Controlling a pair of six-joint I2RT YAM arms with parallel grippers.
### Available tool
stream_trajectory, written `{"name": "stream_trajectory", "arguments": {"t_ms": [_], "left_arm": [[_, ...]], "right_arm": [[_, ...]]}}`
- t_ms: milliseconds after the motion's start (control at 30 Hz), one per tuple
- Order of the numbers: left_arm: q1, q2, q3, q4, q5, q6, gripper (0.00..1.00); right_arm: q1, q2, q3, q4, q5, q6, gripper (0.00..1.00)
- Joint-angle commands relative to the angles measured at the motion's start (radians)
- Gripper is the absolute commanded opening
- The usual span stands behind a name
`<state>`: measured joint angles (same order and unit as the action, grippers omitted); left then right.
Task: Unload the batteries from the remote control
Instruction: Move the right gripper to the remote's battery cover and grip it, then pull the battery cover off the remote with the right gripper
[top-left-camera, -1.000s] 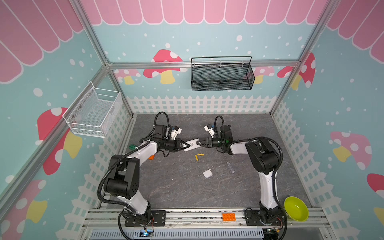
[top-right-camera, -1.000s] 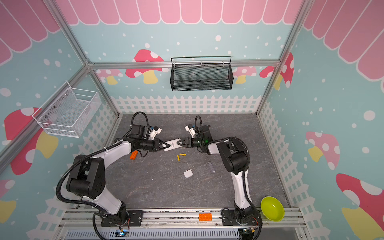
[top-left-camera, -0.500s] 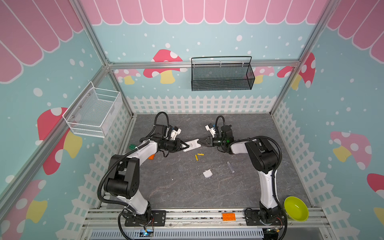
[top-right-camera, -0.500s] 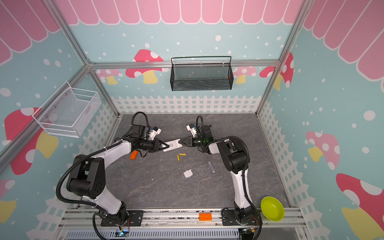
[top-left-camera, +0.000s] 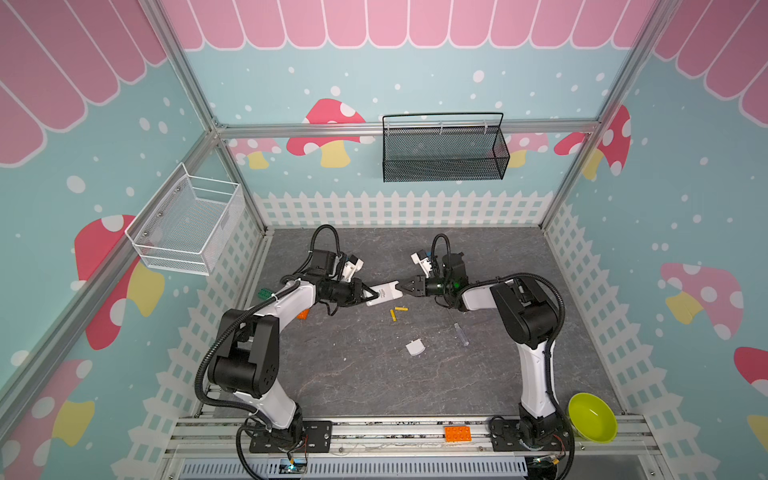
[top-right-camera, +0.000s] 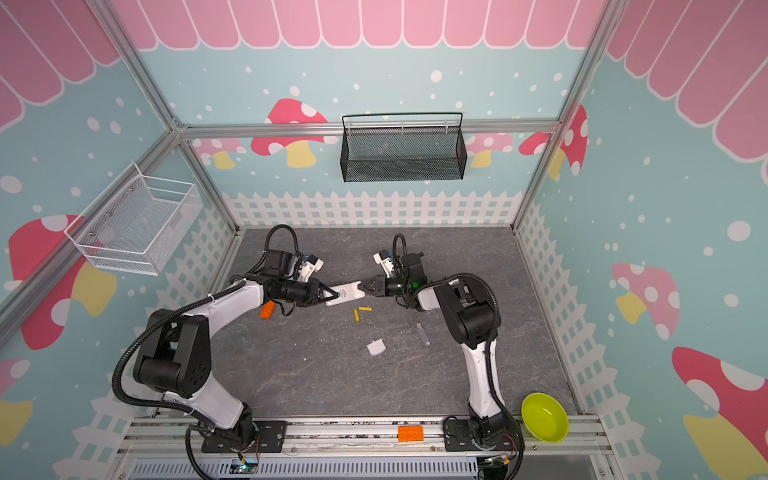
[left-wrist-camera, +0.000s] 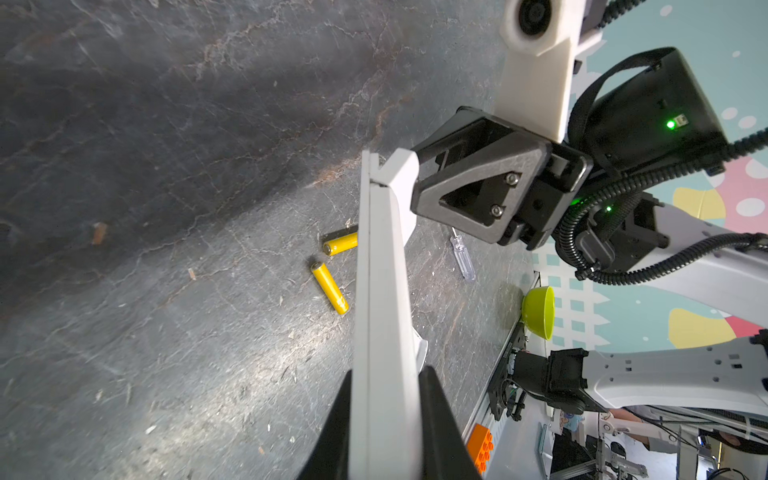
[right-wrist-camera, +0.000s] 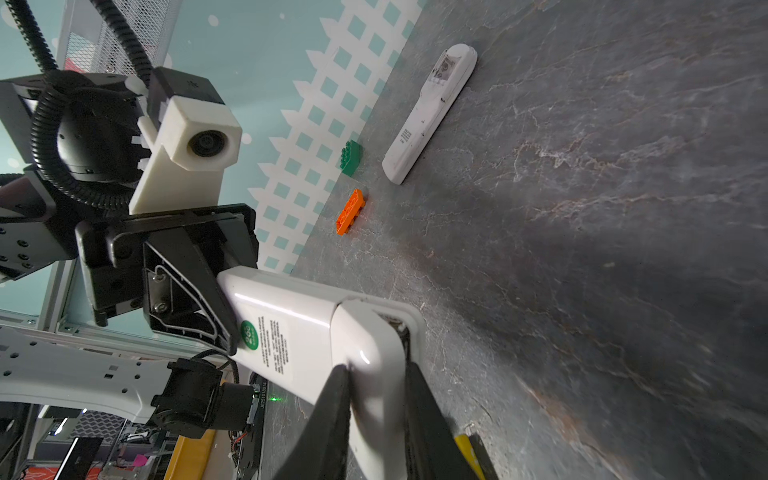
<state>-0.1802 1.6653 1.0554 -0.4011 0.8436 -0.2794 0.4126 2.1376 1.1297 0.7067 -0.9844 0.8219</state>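
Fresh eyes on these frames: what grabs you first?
The white remote is held up mid-scene, with the left gripper clamped on one end and the right gripper on the other. Just in front of it, towards the arm bases, two yellow batteries lie loose on the grey tabletop. The lime-green bowl at the front right corner is the brightest thing otherwise.

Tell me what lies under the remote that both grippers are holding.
Two yellow batteries lie loose on the table below the remote. In the left wrist view the remote covers the end of one battery, and the strip of table it covers cannot be seen.
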Motion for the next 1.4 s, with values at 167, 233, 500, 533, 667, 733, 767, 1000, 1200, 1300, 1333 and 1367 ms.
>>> {"name": "stream_trajectory", "arguments": {"t_ms": [167, 233, 500, 533, 667, 733, 767, 1000, 1200, 1300, 1333, 1367], "left_arm": [[-0.008, 0.002, 0.036, 0.019, -0.015, 0.022, 0.0], [-0.008, 0.004, 0.036, 0.02, -0.014, 0.023, 0.0], [-0.008, 0.004, 0.029, 0.017, -0.032, 0.033, 0.0], [-0.008, 0.006, 0.026, 0.021, -0.033, 0.031, 0.0], [-0.008, 0.006, 0.038, -0.004, -0.038, 0.043, 0.0], [-0.008, 0.009, 0.028, 0.015, -0.033, 0.036, 0.0], [-0.008, 0.011, 0.027, 0.02, -0.034, 0.034, 0.0], [-0.004, -0.009, 0.014, 0.008, -0.035, 0.042, 0.0], [0.01, -0.035, -0.02, 0.028, -0.01, 0.032, 0.0], [-0.006, -0.034, -0.017, 0.045, 0.04, 0.015, 0.0], [-0.016, -0.033, -0.014, 0.038, 0.052, 0.014, 0.0], [-0.031, -0.034, -0.012, 0.036, 0.066, 0.013, 0.0]], "right_arm": [[0.022, -0.051, -0.052, 0.079, -0.045, 0.045, 0.19], [0.024, -0.05, -0.062, 0.119, -0.054, 0.063, 0.18], [0.02, -0.083, -0.084, 0.121, -0.059, 0.051, 0.12], [0.016, -0.088, -0.087, 0.121, -0.057, 0.052, 0.11], [-0.013, -0.128, -0.113, 0.123, -0.05, 0.069, 0.07], [-0.032, -0.164, -0.14, 0.115, -0.049, 0.051, 0.07], [-0.044, -0.176, -0.151, 0.101, -0.046, 0.044, 0.07], [-0.149, -0.327, -0.186, -0.33, 0.109, -0.226, 0.03], [-0.166, -0.383, -0.072, -0.82, 0.442, -0.541, 0.03], [-0.178, -0.377, -0.042, -0.941, 0.592, -0.582, 0.04], [-0.179, -0.376, -0.038, -0.965, 0.623, -0.585, 0.04], [-0.178, -0.38, -0.037, -0.984, 0.655, -0.591, 0.05]]}}
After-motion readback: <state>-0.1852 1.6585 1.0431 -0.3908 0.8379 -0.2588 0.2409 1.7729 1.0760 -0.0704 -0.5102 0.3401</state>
